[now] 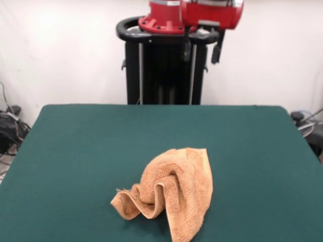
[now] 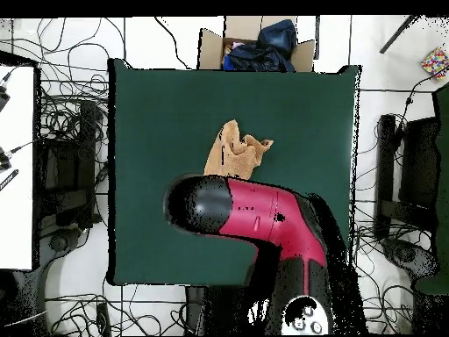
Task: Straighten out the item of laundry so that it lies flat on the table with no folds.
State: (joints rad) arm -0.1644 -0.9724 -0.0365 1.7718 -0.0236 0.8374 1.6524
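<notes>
The item of laundry (image 1: 171, 196) is an orange-tan terry towel, crumpled into a bunched heap with upright folds and curled edges. It sits on the green table (image 1: 91, 146) towards the front edge, slightly right of centre. In the overhead view the towel (image 2: 235, 151) lies near the middle of the table (image 2: 149, 114), just beyond the black end of the red arm (image 2: 254, 211). The arm is raised above the table. In the front view only the arm's red housing (image 1: 202, 12) and the gripper's black fingers show at the top. The overhead view does not show the gripper.
The black pedestal (image 1: 164, 70) stands behind the table's far edge. In the overhead view a cardboard box (image 2: 259, 46) holding dark blue cloth sits just off the table's top edge. Cables (image 2: 70, 96) lie on the floor around the table.
</notes>
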